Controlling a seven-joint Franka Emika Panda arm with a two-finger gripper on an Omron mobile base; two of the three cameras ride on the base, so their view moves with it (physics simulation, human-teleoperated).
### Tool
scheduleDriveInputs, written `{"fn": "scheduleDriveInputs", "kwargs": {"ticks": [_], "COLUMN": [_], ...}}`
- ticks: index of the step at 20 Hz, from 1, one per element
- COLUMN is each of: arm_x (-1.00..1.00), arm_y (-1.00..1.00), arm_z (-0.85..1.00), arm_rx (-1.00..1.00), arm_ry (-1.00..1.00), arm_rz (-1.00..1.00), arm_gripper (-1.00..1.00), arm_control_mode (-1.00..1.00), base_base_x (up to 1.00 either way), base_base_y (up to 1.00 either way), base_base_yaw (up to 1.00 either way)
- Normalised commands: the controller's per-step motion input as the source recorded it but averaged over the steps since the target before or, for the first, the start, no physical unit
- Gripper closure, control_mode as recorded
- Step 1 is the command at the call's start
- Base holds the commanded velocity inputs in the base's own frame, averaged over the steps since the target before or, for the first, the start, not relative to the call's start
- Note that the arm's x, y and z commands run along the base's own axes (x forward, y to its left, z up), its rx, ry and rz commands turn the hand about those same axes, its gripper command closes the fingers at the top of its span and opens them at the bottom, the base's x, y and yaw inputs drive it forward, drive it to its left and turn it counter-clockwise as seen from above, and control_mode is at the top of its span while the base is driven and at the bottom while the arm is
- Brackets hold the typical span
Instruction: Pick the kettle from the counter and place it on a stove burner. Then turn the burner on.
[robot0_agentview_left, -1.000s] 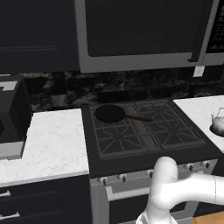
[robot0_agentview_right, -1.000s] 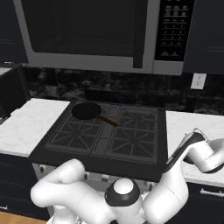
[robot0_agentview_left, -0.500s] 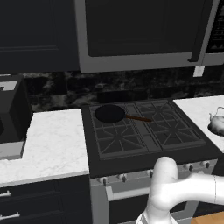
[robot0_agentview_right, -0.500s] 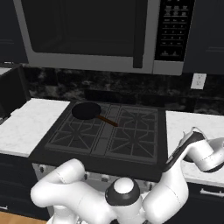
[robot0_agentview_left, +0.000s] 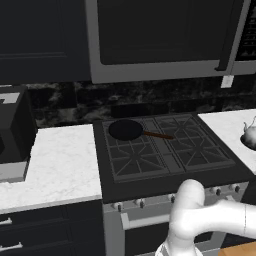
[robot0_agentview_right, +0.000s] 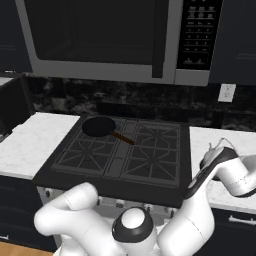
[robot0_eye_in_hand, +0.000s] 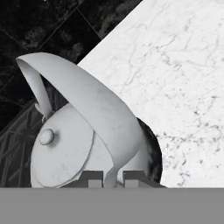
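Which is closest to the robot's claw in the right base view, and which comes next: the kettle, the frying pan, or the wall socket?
1. Kettle: right at the claw, just above the right-hand counter; the claw is shut on its handle.
2. Wall socket: up on the wall, behind the kettle.
3. Frying pan: far off on the back left burner.

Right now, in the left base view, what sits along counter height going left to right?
Dark appliance on the left counter → frying pan on the cooktop's back-left burner → remaining stove burners → kettle at the right edge.
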Motion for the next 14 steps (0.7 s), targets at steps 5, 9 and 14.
{"fn": "scheduleDriveInputs", "kwargs": {"ticks": [5,9,14], "arm_x": [-0.29,-0.20,-0.09], "arm_y": [0.63,0.78,0.84], "arm_z": [0.29,0.22,0.14], "arm_rx": [-0.06,-0.09,-0.11], "arm_ry": [-0.02,0.00,0.00], "arm_rz": [0.01,0.02,0.00], "arm_gripper": [1.00,1.00,1.00], "arm_control_mode": [-1.00,-1.00,-1.00], "base_base_x": [0.00,0.00,0.00], "base_base_y": [0.00,0.00,0.00], "base_base_yaw": [0.00,0.00,0.00]}}
